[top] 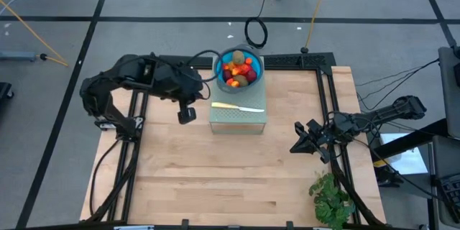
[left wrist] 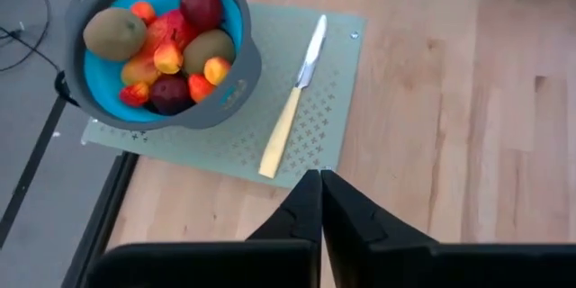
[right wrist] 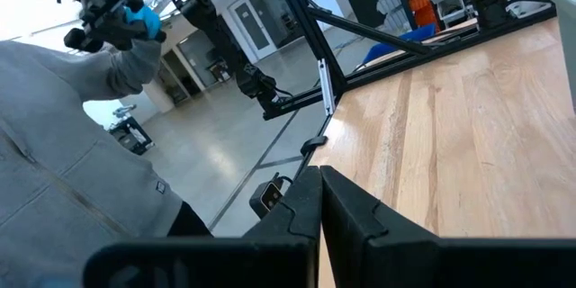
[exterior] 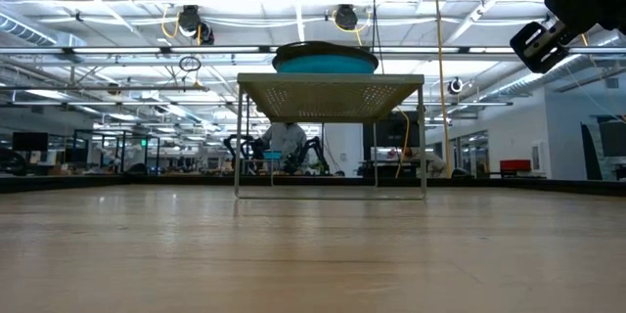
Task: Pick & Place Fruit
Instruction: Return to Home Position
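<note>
Now, fruit point(left wrist: 166, 49) inside blue strainer bowl point(left wrist: 236, 92) atop shelf point(left wrist: 326, 119)

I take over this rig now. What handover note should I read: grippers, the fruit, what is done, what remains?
Left gripper: shut, empty, above the table beside the shelf.
Right gripper: shut, empty, over the table's right side.
Fruit: all visible pieces in the blue strainer bowl on the shelf; knife beside it on the shelf.
Done: fruit placed.
Left: probably only bringing the arms home.
</note>
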Tool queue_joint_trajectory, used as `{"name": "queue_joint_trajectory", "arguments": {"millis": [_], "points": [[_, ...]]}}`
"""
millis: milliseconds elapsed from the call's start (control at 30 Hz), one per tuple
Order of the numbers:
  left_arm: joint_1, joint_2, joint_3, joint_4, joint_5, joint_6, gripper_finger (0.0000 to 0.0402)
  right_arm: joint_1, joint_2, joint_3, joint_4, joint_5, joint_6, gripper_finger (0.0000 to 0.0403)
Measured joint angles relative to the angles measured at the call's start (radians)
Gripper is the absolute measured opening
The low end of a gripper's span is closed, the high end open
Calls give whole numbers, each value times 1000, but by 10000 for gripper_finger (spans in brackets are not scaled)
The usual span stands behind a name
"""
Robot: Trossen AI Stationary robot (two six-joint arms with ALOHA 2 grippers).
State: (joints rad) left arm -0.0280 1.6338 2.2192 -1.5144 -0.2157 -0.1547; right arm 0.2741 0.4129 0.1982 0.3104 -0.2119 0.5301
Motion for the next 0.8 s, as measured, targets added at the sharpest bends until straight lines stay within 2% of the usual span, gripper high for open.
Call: {"name": "queue_joint_trajectory", "arguments": {"millis": [267,400,567,800], "points": [[0,-7,0,1,55,18,6,0,0,0,-19,0,-1,0],[0,-8,0,3,68,31,2,0,0,0,-20,4,-82,0],[0,-8,0,42,108,41,1,0,0,0,-31,109,-164,0],[-7,-10,-35,90,119,48,2,-15,-1,0,-69,136,-204,0]]}}
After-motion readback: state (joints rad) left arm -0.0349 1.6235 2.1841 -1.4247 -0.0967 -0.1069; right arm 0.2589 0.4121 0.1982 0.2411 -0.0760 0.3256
